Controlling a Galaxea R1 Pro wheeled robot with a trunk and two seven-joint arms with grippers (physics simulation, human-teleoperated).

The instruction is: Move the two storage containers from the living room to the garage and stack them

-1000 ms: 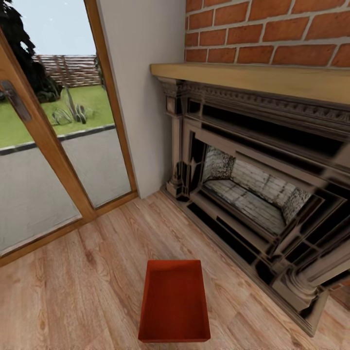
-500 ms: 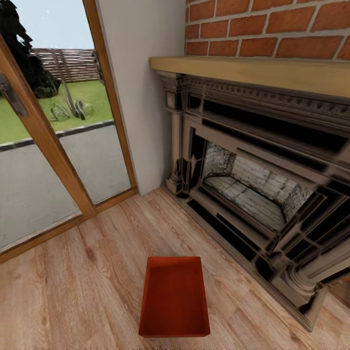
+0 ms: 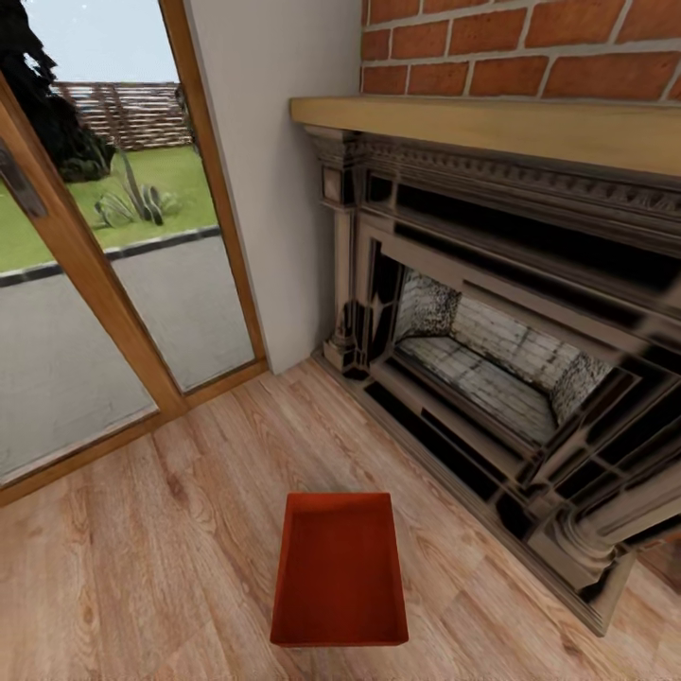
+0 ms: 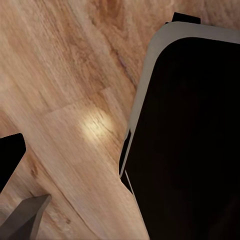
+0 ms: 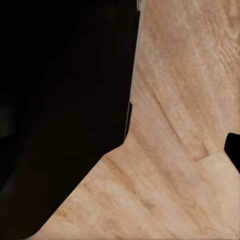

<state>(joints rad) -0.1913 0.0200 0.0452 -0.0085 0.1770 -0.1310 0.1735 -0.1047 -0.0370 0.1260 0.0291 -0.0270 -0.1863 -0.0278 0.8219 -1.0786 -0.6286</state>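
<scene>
One storage container (image 3: 339, 577), a plain orange-red open-top bin, stands empty on the light wood-plank floor of the living room, low in the middle of the head view and just in front of the fireplace. It lies lengthwise away from me. In the left wrist view a dark finger (image 4: 9, 161) shows at the picture's edge over bare planks, and in the right wrist view another dark finger (image 5: 234, 150) does the same. Neither touches anything, and I cannot tell how their jaws stand.
A brick fireplace (image 3: 492, 369) with a wooden mantel (image 3: 492, 128) runs along the right. A wood-framed glass door (image 3: 104, 284) stands at the left. Wood-plank floor (image 3: 161, 567) lies on both sides of the container. My dark base (image 4: 190, 140) (image 5: 60, 100) looms in both wrist views.
The whole head picture has slid slightly upward, so the camera moved. The container keeps its place on the planks.
</scene>
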